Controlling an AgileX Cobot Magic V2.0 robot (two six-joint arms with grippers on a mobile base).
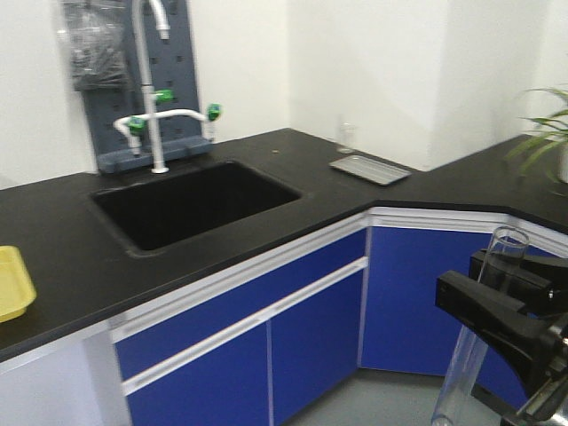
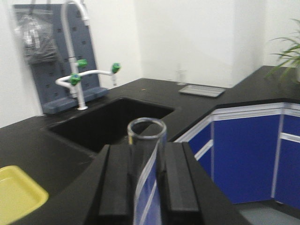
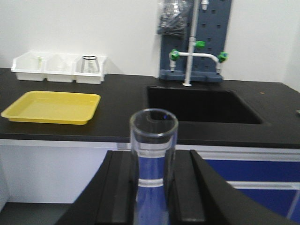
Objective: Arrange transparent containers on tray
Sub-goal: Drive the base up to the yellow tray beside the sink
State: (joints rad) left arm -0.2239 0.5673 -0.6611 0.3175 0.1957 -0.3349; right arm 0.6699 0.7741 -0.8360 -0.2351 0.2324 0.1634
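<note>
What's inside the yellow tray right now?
Nothing: the yellow tray shows a bare floor in the right wrist view. Its near rim hides a thin strip of floor.

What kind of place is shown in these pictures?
Most likely a laboratory: a black bench with a deep sink, a tall faucet with green valves, a pegboard behind it, and a glass tube in the left end effector and another in the right end effector.

Two tubes [image 2: 147, 140] [image 3: 153, 136]: one clamped in the left gripper [image 2: 146, 159], one in the right gripper [image 3: 153, 164]. Ahead-left of the right gripper: one tray [image 3: 51, 107] and three bins [image 3: 27, 68] [image 3: 58, 69] [image 3: 90, 75], with perhaps one flask [image 3: 89, 64] in the nearest, though it is blurred. Straight ahead: one sink [image 3: 201, 108], one faucet [image 3: 189, 70].
</note>
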